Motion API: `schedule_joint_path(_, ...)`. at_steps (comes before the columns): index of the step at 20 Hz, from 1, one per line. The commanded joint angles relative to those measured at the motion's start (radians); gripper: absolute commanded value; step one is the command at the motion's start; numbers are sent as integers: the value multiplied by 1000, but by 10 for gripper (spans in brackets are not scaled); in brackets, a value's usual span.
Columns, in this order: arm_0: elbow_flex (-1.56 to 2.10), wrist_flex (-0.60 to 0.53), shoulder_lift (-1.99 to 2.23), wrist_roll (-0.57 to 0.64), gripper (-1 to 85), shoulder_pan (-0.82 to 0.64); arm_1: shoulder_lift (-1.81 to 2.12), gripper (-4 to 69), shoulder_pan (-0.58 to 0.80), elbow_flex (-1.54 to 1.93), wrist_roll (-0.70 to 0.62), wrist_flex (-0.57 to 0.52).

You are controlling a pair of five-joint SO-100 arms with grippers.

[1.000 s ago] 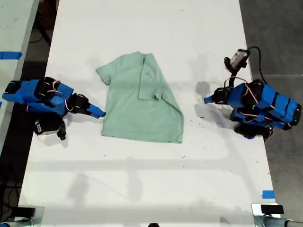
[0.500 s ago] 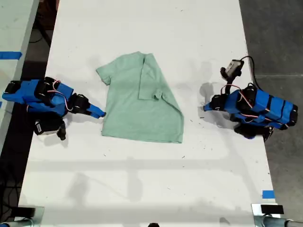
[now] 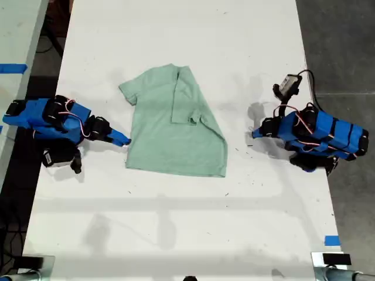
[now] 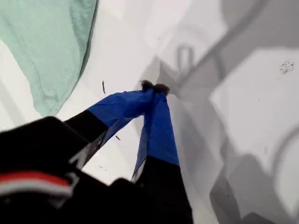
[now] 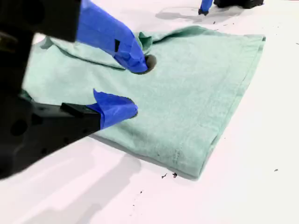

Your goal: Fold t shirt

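Note:
The pale mint-green t shirt [image 3: 176, 126] lies flat in the middle of the white table [image 3: 176, 222], with one side folded in over its middle. My second gripper [image 3: 124, 140] is at the shirt's edge on the exterior view's left. It is open [image 5: 131, 86], both fingertips hovering just above the cloth [image 5: 196, 84]. My first gripper [image 3: 256, 133] sits on the exterior view's right, a short way off the shirt. Its blue fingers meet, shut and empty [image 4: 154, 88], low over bare table, with a shirt corner [image 4: 46, 46] beyond them.
Blue tape marks sit near the table corner [image 3: 331, 240] on the exterior view's right and on a second table [image 3: 12, 68] at that view's left. Dark floor runs along the table's edge on the exterior view's right. A cable loops above the first arm [image 3: 310, 79].
The first arm turned slightly over the first half second, its fingertips dropping toward the table, then held still. The second arm and the shirt have not moved.

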Motion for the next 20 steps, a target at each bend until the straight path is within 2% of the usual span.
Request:
schedule_joint_path(1, -12, 0, 5, -2, 115, -9, 8, -25, -9, 8, 18, 3)
schedule_joint_path(13, -12, 0, 5, 5, 115, -9, 8, -22, -11, 9, 29, 5)
schedule_joint_path(16, -8, -32, 5, 284, 117, -8, 8, -22, -15, 11, 34, 5)
schedule_joint_path(19, -12, -26, 5, 295, 108, -28, 8, -22, -15, 11, 35, 6)
schedule_joint_path(20, -20, -14, 5, 224, 110, -23, 8, -22, -15, 11, 37, 6)
